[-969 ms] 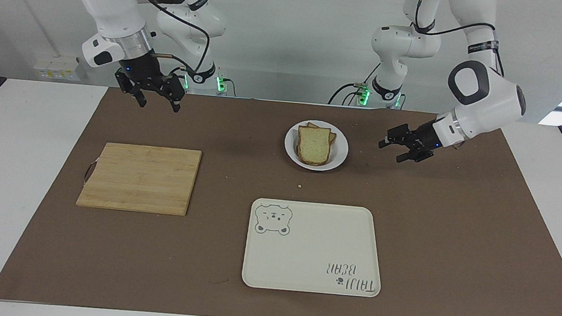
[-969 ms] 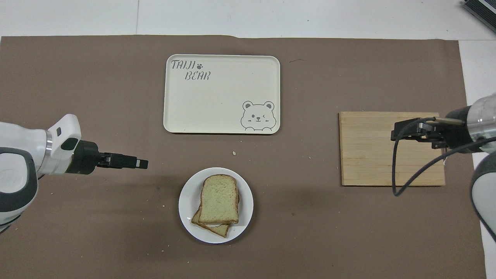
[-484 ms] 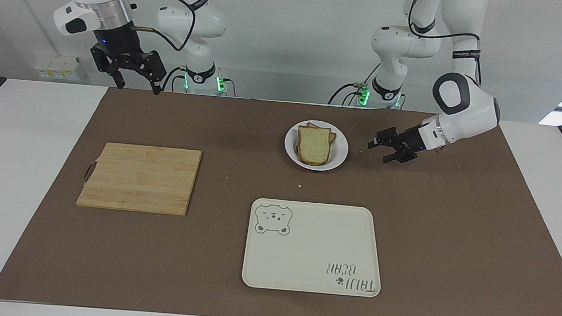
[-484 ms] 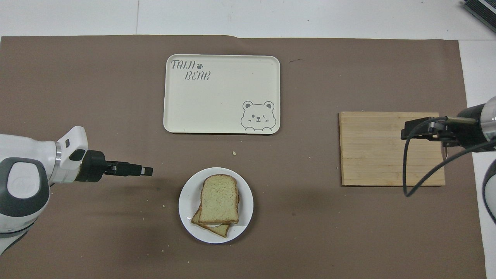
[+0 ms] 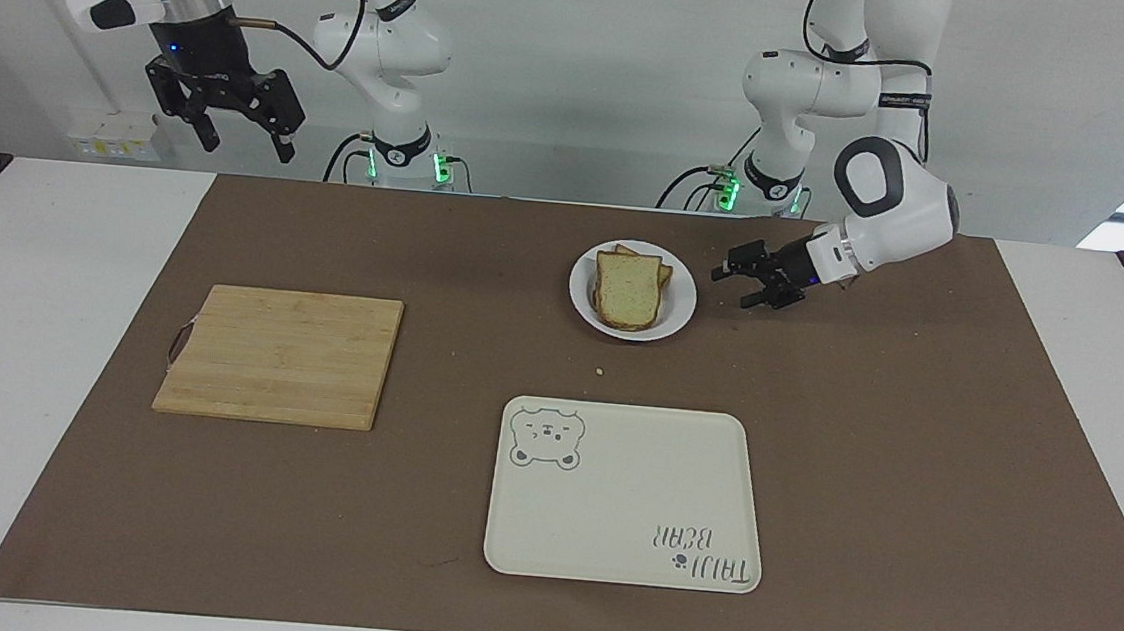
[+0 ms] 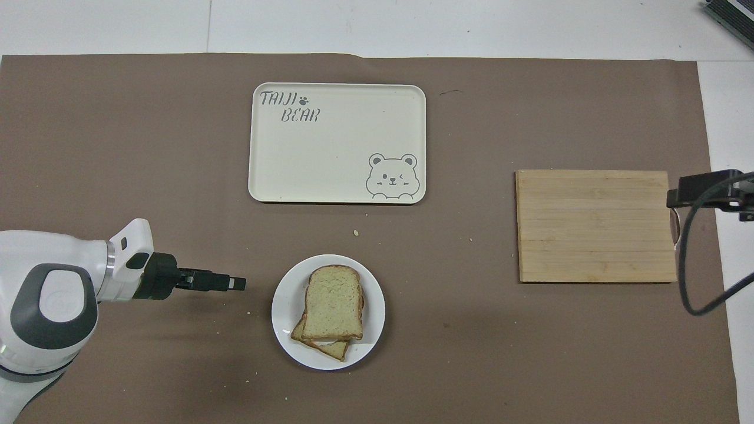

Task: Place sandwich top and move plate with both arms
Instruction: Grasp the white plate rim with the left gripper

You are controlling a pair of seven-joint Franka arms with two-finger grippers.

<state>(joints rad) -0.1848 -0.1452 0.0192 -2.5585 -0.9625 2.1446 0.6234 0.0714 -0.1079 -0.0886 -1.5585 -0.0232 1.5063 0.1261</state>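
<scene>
Bread top [image 5: 628, 288] already lies on the lower slice on the plate [image 5: 680, 310], its long axis running toward and away from the robots. You have the plate on the bench mat, nearer the robots than the tray [image 5: 626, 494]. Your left gripper [image 5: 747, 282] hangs low just beside the plate's rim, toward the left arm's end, fingers spread and empty. Your right gripper [image 5: 239, 128], also spread, waits high, well apart, past the board [image 5: 280, 356].

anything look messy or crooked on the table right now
Slightly. The sandwich top sits twisted against the slice beneath it, whose corner pokes out on the plate. A few crumbs lie on the brown mat between plate and tray.
</scene>
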